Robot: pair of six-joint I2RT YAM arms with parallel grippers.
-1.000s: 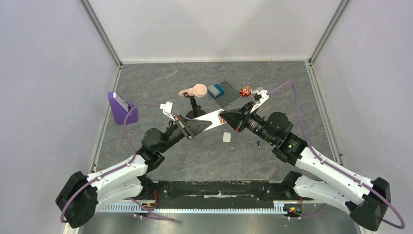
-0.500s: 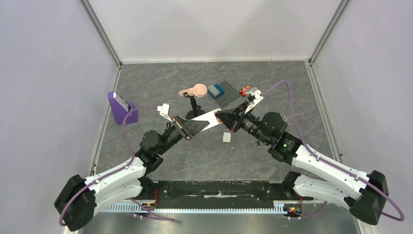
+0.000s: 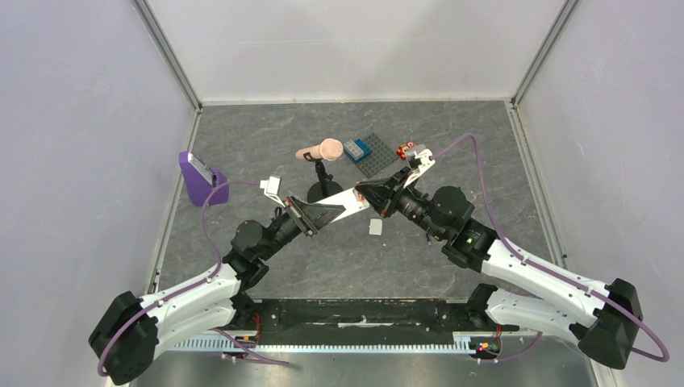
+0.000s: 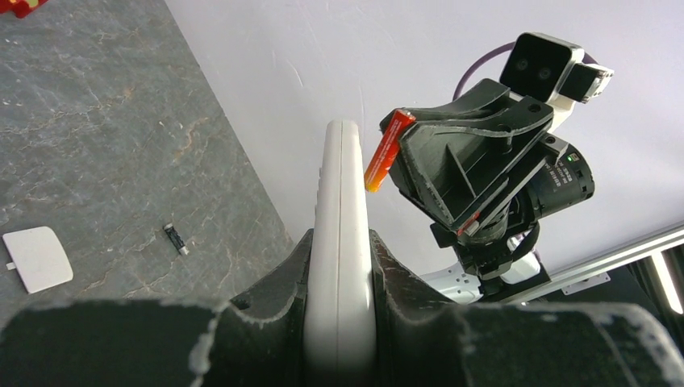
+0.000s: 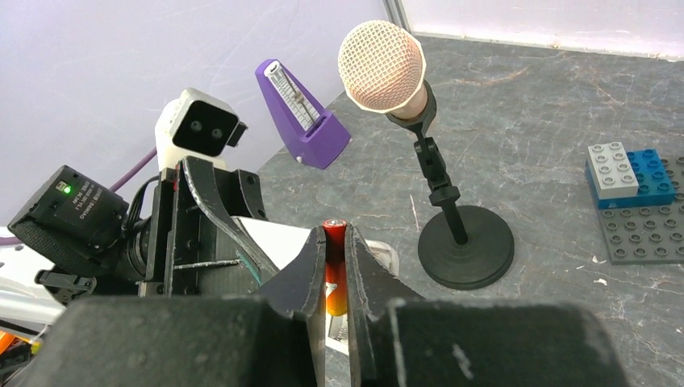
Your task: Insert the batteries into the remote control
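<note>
Both arms meet over the middle of the table (image 3: 242, 137). The left gripper (image 3: 316, 214) is clamped on the remote control (image 4: 342, 185), fingers tight against its two faces, holding it up off the table with its free end pointing at the other arm. From the left wrist I see only its thin white edge.

The right gripper (image 3: 369, 193) is pinched on the red-orange battery (image 5: 335, 242); about half of it sticks out past the fingertips. The battery hangs tilted just beside the far end of the remote, very close. I can't tell whether the two touch.

Down on the table the black battery (image 4: 175, 239) lies on its side, alone, and the small white cover (image 4: 36, 259) lies flat near it, the two apart.

Behind the grippers a microphone (image 5: 381, 66) stands on its round black base. To the right of it sits a dark studded plate (image 3: 373, 156) with a grey and a blue block on it, and a red block (image 3: 402, 151) is just beyond. A purple metronome (image 3: 198, 179) stands over by the left wall.
</note>
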